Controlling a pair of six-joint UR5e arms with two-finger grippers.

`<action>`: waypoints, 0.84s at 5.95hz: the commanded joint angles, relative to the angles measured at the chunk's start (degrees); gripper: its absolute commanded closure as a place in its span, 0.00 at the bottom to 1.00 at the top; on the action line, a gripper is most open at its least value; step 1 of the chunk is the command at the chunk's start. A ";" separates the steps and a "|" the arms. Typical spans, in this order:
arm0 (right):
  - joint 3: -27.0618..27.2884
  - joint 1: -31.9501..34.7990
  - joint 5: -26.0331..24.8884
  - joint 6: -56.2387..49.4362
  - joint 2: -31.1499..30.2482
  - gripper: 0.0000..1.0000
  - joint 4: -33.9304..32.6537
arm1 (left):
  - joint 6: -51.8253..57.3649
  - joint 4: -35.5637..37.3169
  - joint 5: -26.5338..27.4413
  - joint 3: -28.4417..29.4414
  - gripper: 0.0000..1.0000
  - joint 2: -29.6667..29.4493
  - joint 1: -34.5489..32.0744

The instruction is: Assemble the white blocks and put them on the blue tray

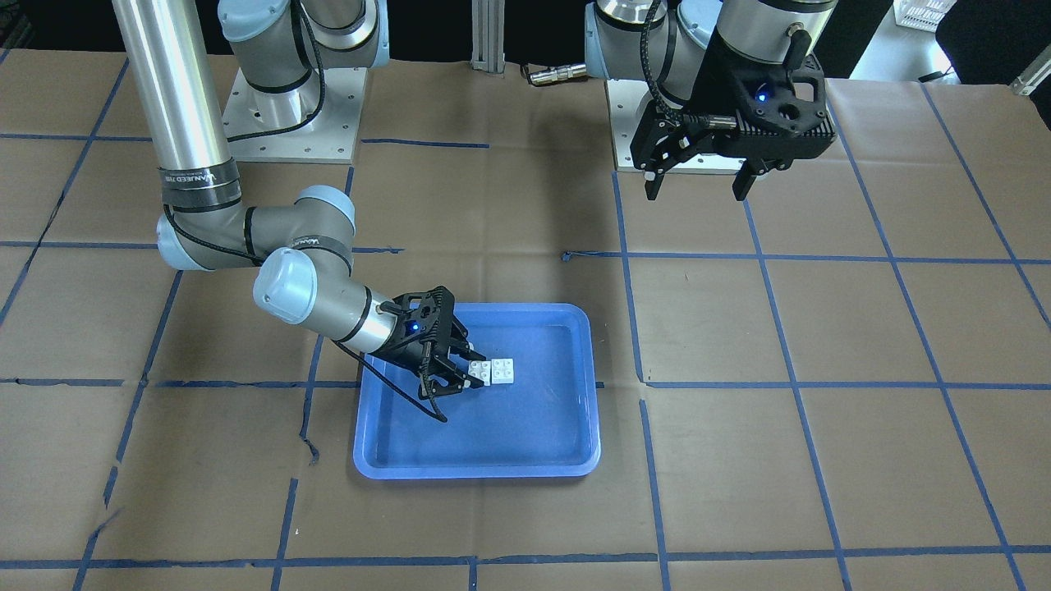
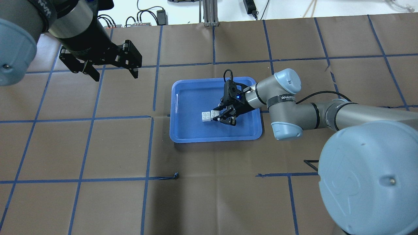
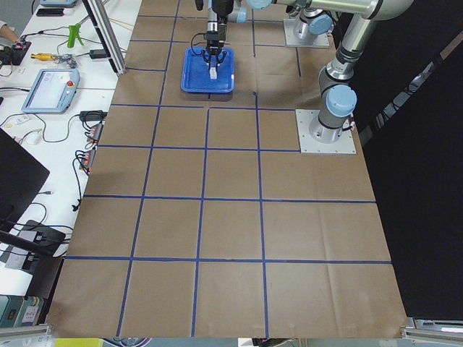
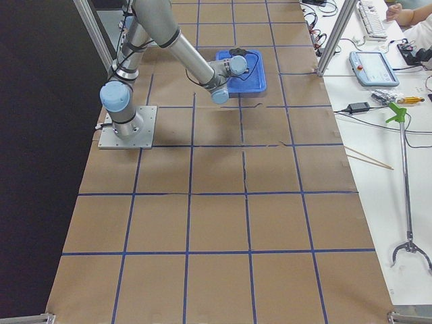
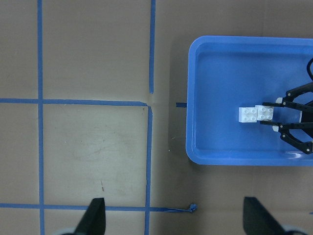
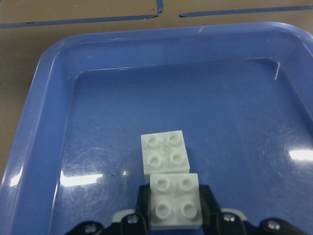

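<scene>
The blue tray (image 2: 215, 139) lies mid-table. Two white blocks are inside it, side by side and touching. My right gripper (image 2: 218, 116) reaches low into the tray and is shut on the nearer white block (image 6: 174, 200), its pads against the block's two sides. That block sits slightly higher and overlaps the edge of the other white block (image 6: 164, 152), which rests on the tray floor (image 6: 234, 122). The left wrist view shows both blocks (image 5: 247, 114). My left gripper (image 2: 112, 73) hangs open and empty above the bare table, well away from the tray.
Brown paper with blue tape lines (image 2: 153, 117) covers the table. The arm base plates (image 1: 287, 115) stand at the robot's side. Operator desks with tools (image 3: 51, 87) line the far edge.
</scene>
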 commanded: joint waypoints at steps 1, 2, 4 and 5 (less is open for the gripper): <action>0.06 0.09 0.00 0.06 -0.07 0.62 0.37 | 0.29 -0.01 0.11 -0.44 0.00 0.27 -0.10; 0.15 0.09 0.00 0.15 -0.07 0.62 0.37 | 0.29 -0.01 0.11 -0.44 0.00 0.27 -0.01; 0.50 0.18 0.00 0.15 -0.07 0.62 0.37 | 0.29 -0.01 0.11 -0.44 0.00 0.36 -0.01; 0.50 0.87 0.00 0.24 -0.07 0.62 0.02 | 0.29 -0.01 0.11 -0.44 0.00 0.36 -0.01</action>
